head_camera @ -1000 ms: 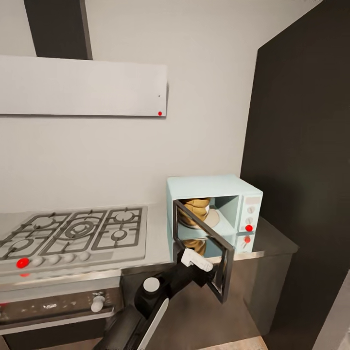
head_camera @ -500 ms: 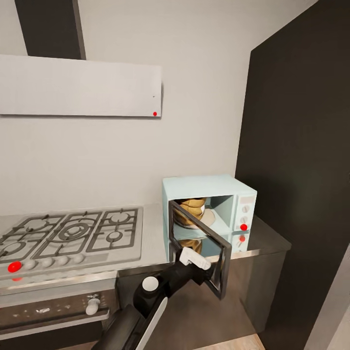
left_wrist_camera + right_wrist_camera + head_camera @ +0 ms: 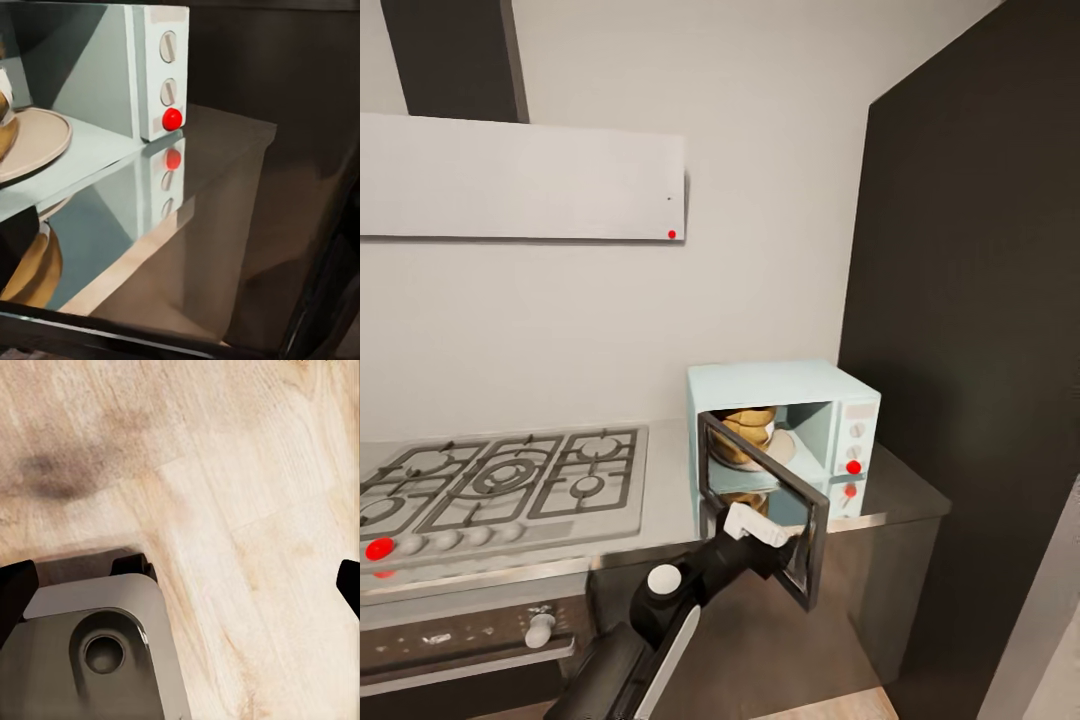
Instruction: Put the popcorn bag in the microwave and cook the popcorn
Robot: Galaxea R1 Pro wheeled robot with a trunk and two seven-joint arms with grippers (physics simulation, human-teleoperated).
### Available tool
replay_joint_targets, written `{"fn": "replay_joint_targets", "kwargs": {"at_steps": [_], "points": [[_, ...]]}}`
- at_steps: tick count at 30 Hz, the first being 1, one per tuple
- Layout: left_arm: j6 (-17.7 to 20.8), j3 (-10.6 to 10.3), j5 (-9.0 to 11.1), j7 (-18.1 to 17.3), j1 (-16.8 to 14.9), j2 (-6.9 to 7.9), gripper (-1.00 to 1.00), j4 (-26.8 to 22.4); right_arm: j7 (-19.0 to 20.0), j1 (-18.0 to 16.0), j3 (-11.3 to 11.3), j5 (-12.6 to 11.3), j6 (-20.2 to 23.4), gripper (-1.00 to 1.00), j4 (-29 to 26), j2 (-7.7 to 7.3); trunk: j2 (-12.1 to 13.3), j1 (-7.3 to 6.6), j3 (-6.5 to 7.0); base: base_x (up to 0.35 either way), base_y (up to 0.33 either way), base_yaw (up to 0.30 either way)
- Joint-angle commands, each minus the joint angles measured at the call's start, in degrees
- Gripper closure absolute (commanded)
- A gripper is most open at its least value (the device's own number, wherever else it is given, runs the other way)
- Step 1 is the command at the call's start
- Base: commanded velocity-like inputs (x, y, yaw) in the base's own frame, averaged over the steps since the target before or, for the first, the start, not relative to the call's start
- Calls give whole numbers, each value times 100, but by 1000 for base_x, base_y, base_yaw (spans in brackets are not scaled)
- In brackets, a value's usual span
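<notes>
Head view: the mint-blue microwave (image 3: 785,400) is standing at the right end of the grey table (image 3: 905,495), beside a dark tall panel (image 3: 970,330). Its dark glass door (image 3: 760,520) is hanging partly open, swinging toward the near side. The mustard-brown popcorn bag (image 3: 745,430) is sitting inside the cavity on the round beige turntable plate (image 3: 780,447). The left hand (image 3: 775,535) is reaching up to the near face of the door at its lower part; whether its fingers are spread or closed cannot be told here. Left of the microwave, a steel gas hob (image 3: 500,485) is lying on the table, with a white range hood (image 3: 520,175) hanging above it.

Left wrist view: the camera is looking through the door glass at the plate (image 3: 30,142), two knobs and the red light (image 3: 172,118).

Right wrist view: the right hand's dark fingertips (image 3: 16,589) are standing wide apart, holding nothing, over the wooden floor (image 3: 240,487) and the robot's grey base (image 3: 90,652).
</notes>
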Motion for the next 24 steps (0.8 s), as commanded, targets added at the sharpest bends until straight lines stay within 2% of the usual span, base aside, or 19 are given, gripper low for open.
{"fn": "replay_joint_targets", "kwargs": {"at_steps": [1, 4, 5, 6, 15, 20, 24], "points": [[52, -35, 61, -33, -2, -3, -100, -2, 27, -8, -47, 14, -33, -100, 19, -4, -6, 0, -9, 0, -273, 0], [52, 44, -41, -33, -4, -3, -100, 0, 27, -8, -47, 14, -33, -100, 19, -4, -6, 0, -9, 0, -280, 0], [51, -91, 302, -33, -3, -3, -100, 0, 27, -8, -47, 14, -33, -100, 19, -4, -6, 0, -9, 0, -282, 0], [48, -91, 338, -33, -2, -3, -100, 0, 27, -8, -47, 14, -33, -100, 19, -4, -6, 0, -9, 0, -283, 0], [54, -88, 371, 1, -5, -3, -100, 2, 20, -8, -47, 14, -33, -100, 19, -4, -6, 0, -9, 0, -279, 0], [54, -73, 358, 33, -4, -3, -100, 9, 18, -8, -47, 14, -33, -100, 19, -4, -6, 0, -9, 0, -43, 0], [54, -82, 379, 788, -5, -3, -100, 22, 18, -8, -47, 14, -33, -100, 19, -4, -6, 0, -9, 0, -1, 0]]}}
